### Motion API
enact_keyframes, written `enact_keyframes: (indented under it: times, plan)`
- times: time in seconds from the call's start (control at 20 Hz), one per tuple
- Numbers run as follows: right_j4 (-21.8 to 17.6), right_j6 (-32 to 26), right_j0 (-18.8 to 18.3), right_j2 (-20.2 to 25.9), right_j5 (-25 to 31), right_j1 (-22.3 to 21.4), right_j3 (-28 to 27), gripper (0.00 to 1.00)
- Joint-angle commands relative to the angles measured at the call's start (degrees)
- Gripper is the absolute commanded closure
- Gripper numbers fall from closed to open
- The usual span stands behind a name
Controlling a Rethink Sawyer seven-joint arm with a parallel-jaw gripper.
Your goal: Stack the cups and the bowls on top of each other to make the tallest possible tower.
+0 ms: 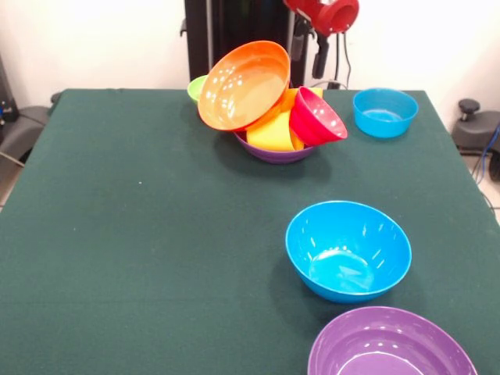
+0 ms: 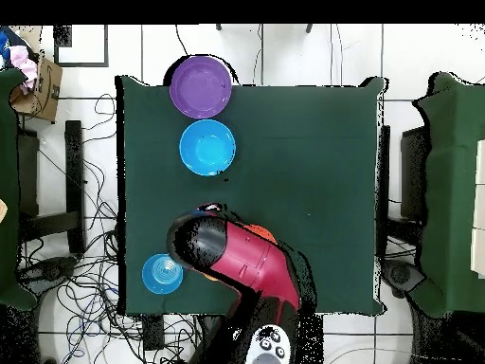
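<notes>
1. The tower (image 1: pixel 269 109) is being shown at the far side of the tabletop (image 1: pixel 141 234), close to the pedestal: a purple bowl (image 1: pixel 275 151) is carrying a yellow cup (image 1: pixel 271 133), a tipped red bowl (image 1: pixel 316 119) and a large orange bowl (image 1: pixel 244 84) that is leaning steeply on edge.
2. A light green bowl (image 1: pixel 195 87) is being glimpsed just behind the orange one.
3. The end effector is not being shown clearly; the red arm (image 1: pixel 324 14) and its black fingers are being seen at the top edge of the front view, and the fingers are apart.
4. In the overhead view the arm (image 2: pixel 242 256) is being held directly over the pile, so the tower is being judged to lie straight below it.
5. Loose pieces are being left apart from the pile: a small blue bowl (image 1: pixel 384 112) near the far edge, a large blue bowl (image 1: pixel 348 250) nearer the camera, and a second purple bowl (image 1: pixel 391 348) at the near edge.
6. No brands, labels or writing are being made out.
</notes>
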Motion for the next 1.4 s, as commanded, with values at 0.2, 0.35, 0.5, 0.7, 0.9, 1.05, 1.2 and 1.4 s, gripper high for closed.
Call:
enact_keyframes:
  times: [0.2, 0.35, 0.5, 0.7, 0.9, 1.05, 1.2, 1.4]
  plan:
    - [-1.8, -0.7, -5.2, 9.2, 2.4, 4.1, -10.6, 0.0]
    - [-2.6, -2.2, -6.9, 10.5, 4.5, 4.0, -12.7, 0.0]
    - [-2.7, -3.2, -8.7, 11.6, 6.4, 2.8, -13.2, 0.0]
    - [-3.6, -3.0, -9.3, 12.0, 5.1, 1.6, -12.1, 0.0]
    - [-5.0, -3.7, -9.9, 12.4, 3.2, 2.2, -12.7, 0.0]
    - [-6.5, -5.2, -11.1, 12.8, 1.5, 3.9, -14.2, 0.0]
    - [-8.5, -6.5, -12.4, 13.6, -1.4, 6.0, -15.5, 0.0]
    - [-11.3, -6.1, -13.1, 14.3, -5.1, 9.6, -17.5, 0.0]
